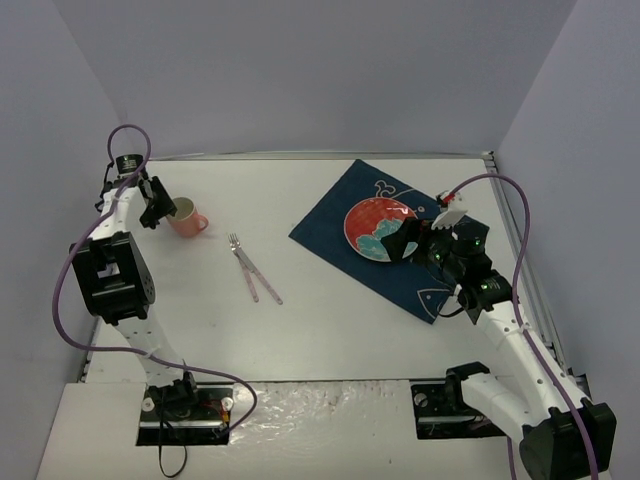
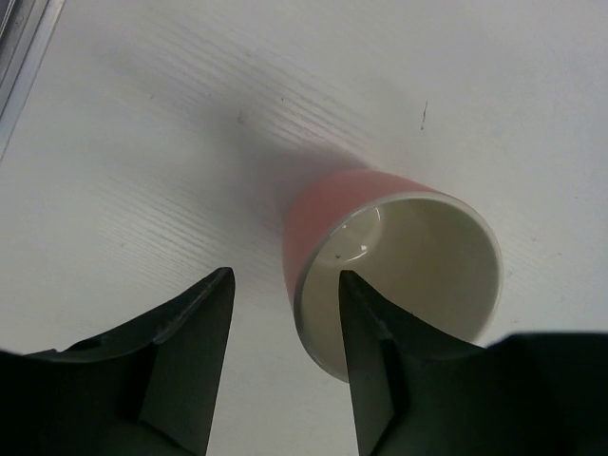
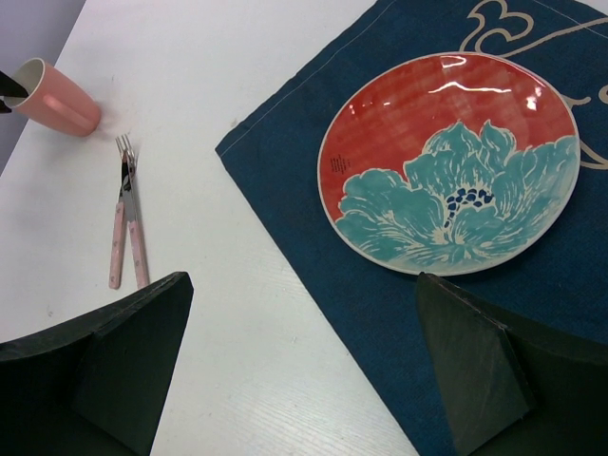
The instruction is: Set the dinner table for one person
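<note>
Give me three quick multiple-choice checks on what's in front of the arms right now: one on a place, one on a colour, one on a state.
1. Where is the plate?
A. on the blue placemat
B. on top of the cup
C. on the cutlery

2. What colour are the cutlery handles?
A. black
B. pink
C. green

3. How are the left fingers?
A. shut on the cutlery
B. open, straddling the cup's rim
C. open above the plate

Answers:
1 A: the plate lies flat on the placemat.
2 B: both handles show pink in the right wrist view.
3 B: the left wrist view shows one finger outside the cup's wall and the other over its mouth, spread apart.
</note>
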`<control>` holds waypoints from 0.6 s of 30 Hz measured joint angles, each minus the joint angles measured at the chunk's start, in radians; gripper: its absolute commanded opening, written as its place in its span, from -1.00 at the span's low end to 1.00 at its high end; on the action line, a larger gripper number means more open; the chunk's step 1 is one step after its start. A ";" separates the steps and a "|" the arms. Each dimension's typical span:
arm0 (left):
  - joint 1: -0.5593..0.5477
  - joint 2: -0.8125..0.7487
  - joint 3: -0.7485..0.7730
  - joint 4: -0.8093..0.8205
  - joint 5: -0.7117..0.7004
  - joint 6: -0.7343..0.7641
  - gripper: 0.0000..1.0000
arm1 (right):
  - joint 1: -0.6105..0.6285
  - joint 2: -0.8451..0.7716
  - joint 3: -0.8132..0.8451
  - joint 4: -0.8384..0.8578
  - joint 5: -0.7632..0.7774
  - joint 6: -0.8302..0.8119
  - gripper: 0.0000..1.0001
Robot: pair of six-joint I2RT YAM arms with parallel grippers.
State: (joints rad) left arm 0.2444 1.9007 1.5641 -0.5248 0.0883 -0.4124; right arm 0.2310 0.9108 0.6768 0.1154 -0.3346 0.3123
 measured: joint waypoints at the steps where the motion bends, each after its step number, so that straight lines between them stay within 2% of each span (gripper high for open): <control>1: 0.001 0.004 0.001 0.002 0.002 0.004 -0.27 | 0.000 0.000 0.000 0.000 -0.001 0.000 1.00; 5: 0.005 0.018 0.010 0.002 0.008 0.017 -0.52 | 0.000 0.001 0.000 0.000 -0.006 0.000 1.00; 9: 0.005 0.033 0.020 0.008 0.022 0.029 -0.97 | 0.000 0.007 0.004 0.000 -0.013 0.000 1.00; 18: -0.005 0.013 0.021 -0.020 0.030 0.065 -1.00 | 0.039 0.080 0.056 -0.002 -0.050 -0.044 1.00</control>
State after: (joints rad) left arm 0.2393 1.9141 1.5848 -0.5452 0.1186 -0.3469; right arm 0.2698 0.9906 0.7329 0.1138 -0.3846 0.2679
